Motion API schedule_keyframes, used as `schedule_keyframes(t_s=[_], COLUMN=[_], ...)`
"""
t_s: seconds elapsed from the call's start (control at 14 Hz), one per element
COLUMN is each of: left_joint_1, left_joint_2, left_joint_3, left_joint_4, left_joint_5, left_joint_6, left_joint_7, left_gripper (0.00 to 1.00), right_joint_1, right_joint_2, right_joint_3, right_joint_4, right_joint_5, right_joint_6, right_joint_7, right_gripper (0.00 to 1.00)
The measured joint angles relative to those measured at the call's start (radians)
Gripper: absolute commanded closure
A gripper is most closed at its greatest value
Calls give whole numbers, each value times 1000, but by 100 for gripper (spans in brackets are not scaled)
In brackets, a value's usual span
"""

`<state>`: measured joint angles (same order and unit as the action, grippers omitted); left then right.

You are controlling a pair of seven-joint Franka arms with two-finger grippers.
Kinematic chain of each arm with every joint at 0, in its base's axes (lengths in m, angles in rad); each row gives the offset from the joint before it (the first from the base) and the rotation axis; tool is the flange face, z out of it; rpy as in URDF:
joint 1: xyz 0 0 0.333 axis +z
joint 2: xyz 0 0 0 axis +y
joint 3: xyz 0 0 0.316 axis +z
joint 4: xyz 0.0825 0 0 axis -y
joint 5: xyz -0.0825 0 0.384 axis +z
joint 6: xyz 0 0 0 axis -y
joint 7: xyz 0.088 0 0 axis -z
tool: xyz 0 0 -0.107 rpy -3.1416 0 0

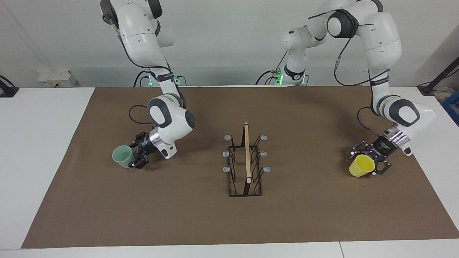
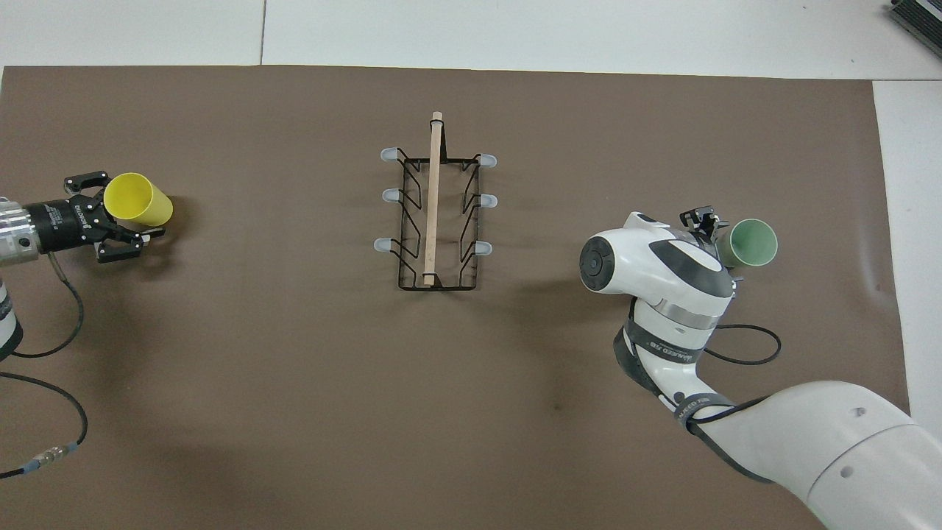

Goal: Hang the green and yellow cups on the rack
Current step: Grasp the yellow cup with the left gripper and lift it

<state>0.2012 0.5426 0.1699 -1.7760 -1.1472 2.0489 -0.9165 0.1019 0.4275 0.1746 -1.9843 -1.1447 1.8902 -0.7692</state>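
The rack (image 1: 247,154) stands in the middle of the brown mat, its wooden top bar running away from the robots; all its grey-tipped prongs are bare. It shows in the overhead view (image 2: 434,206) too. My left gripper (image 1: 370,160) is at the left arm's end of the mat, open around the yellow cup (image 1: 361,166), which is upright with its mouth pointing up. My right gripper (image 1: 139,153) is at the right arm's end, open around the green cup (image 1: 123,156), also upright. Both cups stand on the mat.
The brown mat (image 1: 179,215) covers most of the white table (image 1: 36,143). A black cable loops on the mat by the left arm (image 2: 44,397) and another by the right arm's wrist (image 2: 751,346).
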Motion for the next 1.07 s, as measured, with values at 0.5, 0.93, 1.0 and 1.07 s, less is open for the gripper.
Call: schedule_keyframes(t_s=[0.5,0.93,1.0,1.07], left_joint_1=[-121,-218,-235,-250], left_joint_2=[-52,-203,-231,-255], left_joint_3=[-1,-1,-1,-1], left_joint_4=[3,5,4,4], left_joint_5=[-1,184,224,275], left_joint_6=[141,154,153,153], left_joint_7=[19,11,-7,-31], left_gripper=[100,100,100,100], right_joint_1=[0,-8,-13,-20], right_joint_2=[-13,-18,-18,-18], right_joint_3=[2,1,1,1], right_joint_4=[-19,-21,-21,-21], right_joint_5=[-2,-58,-59,-59], right_joint_6=[-26,-41,-35,-26], right_joint_7=[-10,-10,-4,14], right_gripper=[0,0,0,0])
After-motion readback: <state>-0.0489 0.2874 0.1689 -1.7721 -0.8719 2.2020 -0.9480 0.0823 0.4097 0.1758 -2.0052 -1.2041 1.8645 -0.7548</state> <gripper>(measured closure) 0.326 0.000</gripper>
